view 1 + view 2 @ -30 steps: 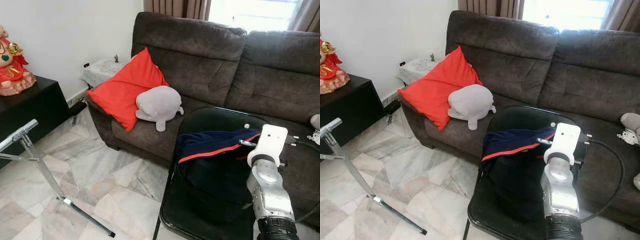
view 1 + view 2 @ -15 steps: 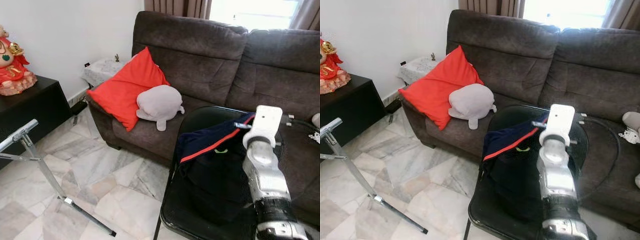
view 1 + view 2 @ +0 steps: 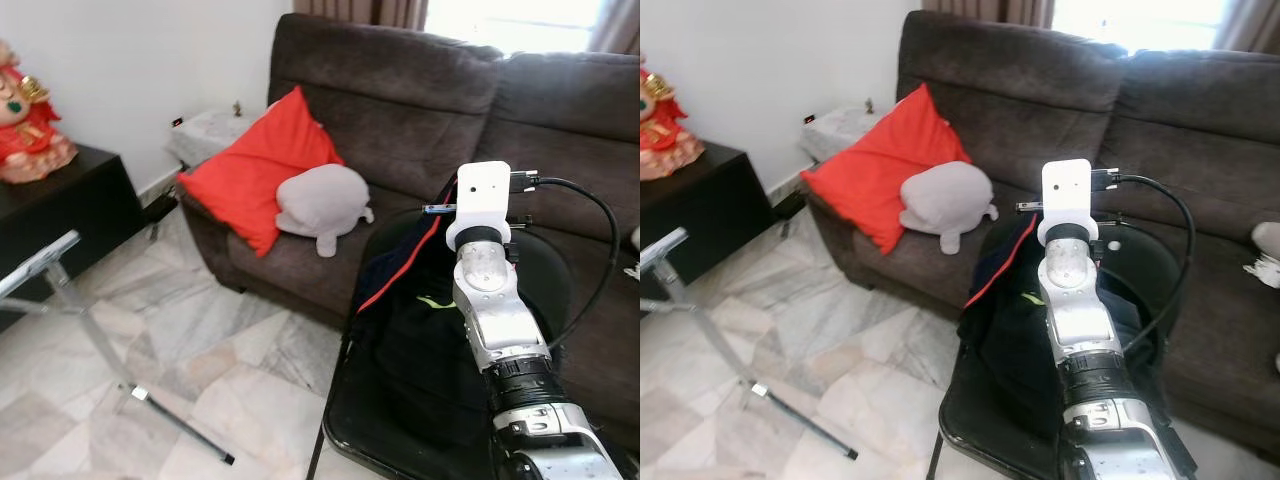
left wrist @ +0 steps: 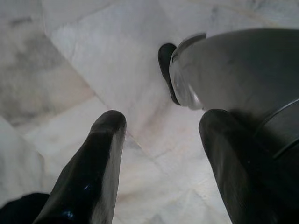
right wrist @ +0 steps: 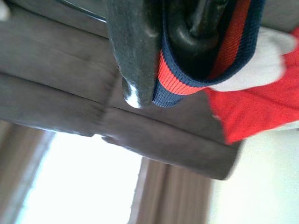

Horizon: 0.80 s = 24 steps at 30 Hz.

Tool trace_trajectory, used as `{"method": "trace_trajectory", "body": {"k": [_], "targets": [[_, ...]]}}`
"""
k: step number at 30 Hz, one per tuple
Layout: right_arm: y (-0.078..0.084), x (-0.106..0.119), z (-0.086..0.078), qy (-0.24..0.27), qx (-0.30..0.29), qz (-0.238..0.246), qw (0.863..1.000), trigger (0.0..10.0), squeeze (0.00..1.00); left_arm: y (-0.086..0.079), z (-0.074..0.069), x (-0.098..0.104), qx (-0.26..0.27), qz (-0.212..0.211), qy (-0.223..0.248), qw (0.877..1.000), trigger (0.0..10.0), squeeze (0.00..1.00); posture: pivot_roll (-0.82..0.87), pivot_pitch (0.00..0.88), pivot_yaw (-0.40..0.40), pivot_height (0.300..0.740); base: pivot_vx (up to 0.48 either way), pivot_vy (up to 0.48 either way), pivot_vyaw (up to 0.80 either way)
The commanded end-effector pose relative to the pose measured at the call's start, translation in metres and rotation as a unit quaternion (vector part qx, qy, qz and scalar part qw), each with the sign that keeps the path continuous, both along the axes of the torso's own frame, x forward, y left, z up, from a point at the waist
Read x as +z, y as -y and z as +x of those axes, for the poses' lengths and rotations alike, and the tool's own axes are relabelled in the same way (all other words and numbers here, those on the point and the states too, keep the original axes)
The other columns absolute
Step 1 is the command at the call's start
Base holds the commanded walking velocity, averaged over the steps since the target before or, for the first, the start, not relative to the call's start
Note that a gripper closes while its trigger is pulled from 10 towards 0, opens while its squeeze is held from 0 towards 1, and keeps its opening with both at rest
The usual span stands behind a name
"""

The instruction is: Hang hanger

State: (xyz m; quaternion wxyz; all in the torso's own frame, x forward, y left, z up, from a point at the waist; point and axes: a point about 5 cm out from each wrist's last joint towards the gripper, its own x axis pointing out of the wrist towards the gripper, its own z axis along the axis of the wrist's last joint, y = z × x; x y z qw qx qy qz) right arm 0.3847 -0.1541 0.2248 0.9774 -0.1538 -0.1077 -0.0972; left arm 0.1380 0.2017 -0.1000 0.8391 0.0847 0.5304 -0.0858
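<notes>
One garment partly lifted off the chair, clamped by its collar

Right gripper [image 5: 154,60] pinches the navy garment [image 3: 400,290] by its red-striped collar above the black chair [image 3: 545,270]; left gripper [image 4: 159,154] hangs spread. Lifting steadily should keep the hem from snagging.

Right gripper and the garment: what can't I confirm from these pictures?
- Hanger: hidden inside the navy garment, head views.
- Right gripper: behind the wrist camera in the head views; the wrist view shows fingers clamping the striped trim, cropped close.
- Chair seat: covered by garment and arm.
- Rack: cut off at left edge.
</notes>
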Motion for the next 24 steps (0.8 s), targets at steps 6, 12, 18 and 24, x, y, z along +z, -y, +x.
{"method": "trace_trajectory", "body": {"k": [6,12,18,24], "targets": [[-0.004,-0.014,-0.005,-0.010,0.020,-0.024,0.999,10.0,0.00,-0.002,-0.008,-0.003,-0.001,0.004,-0.013,1.000,10.0,0.00,0.07,0.000,0.034,0.740,0.000,0.000,0.80],[0.003,-0.015,-0.006,-0.011,0.004,-0.043,0.999,10.0,0.00,-0.002,-0.008,-0.002,-0.003,0.004,-0.013,1.000,10.0,0.00,0.07,0.000,0.037,0.740,0.000,0.000,0.80],[0.003,-0.010,-0.005,-0.001,0.004,-0.068,0.998,10.0,0.00,-0.003,-0.008,-0.002,-0.004,0.005,-0.013,1.000,10.0,0.00,0.07,0.000,0.037,0.740,0.000,0.000,0.80],[-0.013,-0.001,-0.004,0.029,0.047,-0.090,0.994,10.0,0.00,-0.003,-0.008,-0.002,-0.004,0.005,-0.013,1.000,10.0,0.00,0.08,0.000,0.037,0.740,0.000,0.000,0.80]]}}
